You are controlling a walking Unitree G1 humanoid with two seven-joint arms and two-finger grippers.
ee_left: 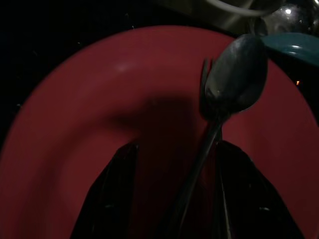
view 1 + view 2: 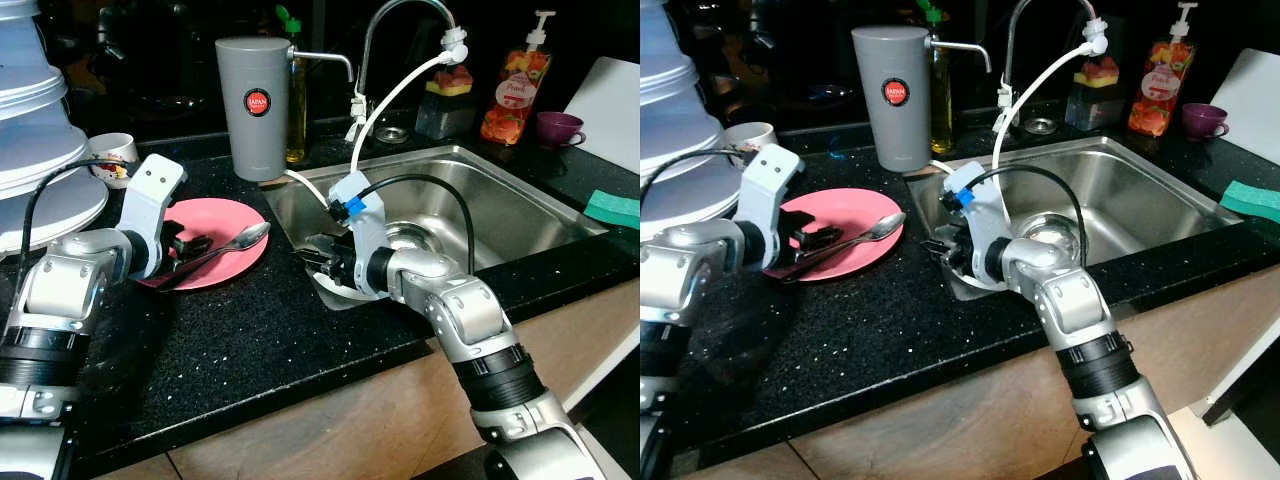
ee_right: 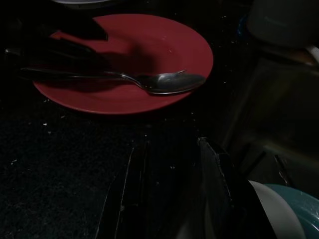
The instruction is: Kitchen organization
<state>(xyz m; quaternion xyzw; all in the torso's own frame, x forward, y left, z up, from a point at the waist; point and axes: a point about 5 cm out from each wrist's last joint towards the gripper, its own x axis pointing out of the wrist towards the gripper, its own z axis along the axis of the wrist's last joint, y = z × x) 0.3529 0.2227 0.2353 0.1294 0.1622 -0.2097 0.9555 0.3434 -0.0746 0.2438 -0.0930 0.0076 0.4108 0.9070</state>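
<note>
A pink plate (image 2: 225, 222) lies on the black counter left of the sink. Across it rests a metal spoon (image 2: 245, 238), with fork tines (image 1: 204, 69) showing under its bowl. My left gripper (image 2: 188, 246) hovers low over the plate's near side, open, and the spoon's handle (image 1: 199, 164) runs between its fingers, close to one of them. My right gripper (image 2: 312, 257) is at the sink's left rim, open with nothing between its fingers, pointing towards the plate. A teal bowl with a white rim (image 3: 291, 209) sits just beside it in the sink corner.
The steel sink (image 2: 520, 205) has a faucet (image 2: 400, 15) and a white hose. Behind the plate stands a grey canister (image 2: 257, 105). At far left are stacked white dishes (image 2: 40, 150) and a small cup (image 2: 112, 150). A soap bottle (image 2: 515, 90), purple cup (image 2: 558, 127) and green sponge (image 2: 612, 207) are at right.
</note>
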